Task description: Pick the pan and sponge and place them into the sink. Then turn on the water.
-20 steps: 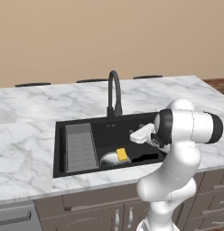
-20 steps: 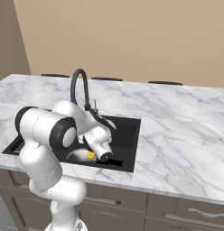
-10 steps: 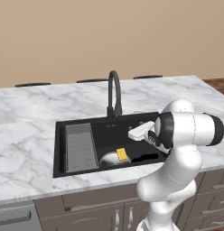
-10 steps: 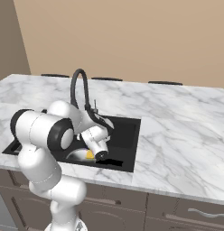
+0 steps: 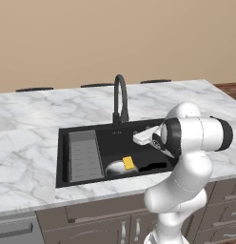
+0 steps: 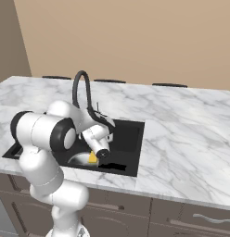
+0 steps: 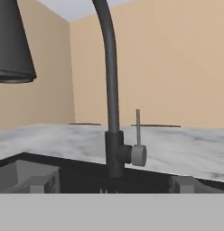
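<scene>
White-and-grey marbled bench [image 5: 29, 157] runs across both base views under a plain tan wall, with grey cabinet fronts below.

Nearest the robot, at the front of the large black rectangular sink [image 5: 63, 157], lies the round shallow silver-grey metal pan [image 5: 116, 167]. Its thin black handle [image 5: 153, 167] points toward the sink's right end, so its long axis runs along the front wall. The small yellow block sponge [image 5: 129, 163] rests on the pan's right part; in the right base view it [image 6: 92, 158] shows just beside the wrist.

Left base view shows the grey ribbed rectangular tray insert [image 5: 85, 155], long axis front to back, in the sink's left part.

The tool [image 5: 142, 138] hangs above the sink's right half, facing the faucet; its jaws are spread wide and hold nothing.

At the back rim stands the tall black gooseneck faucet [image 5: 121, 97]. Hand view shows its side lever [image 7: 138, 135] standing upright on a round grey knob, and the spout mouth [image 7: 12, 45] at top left.
</scene>
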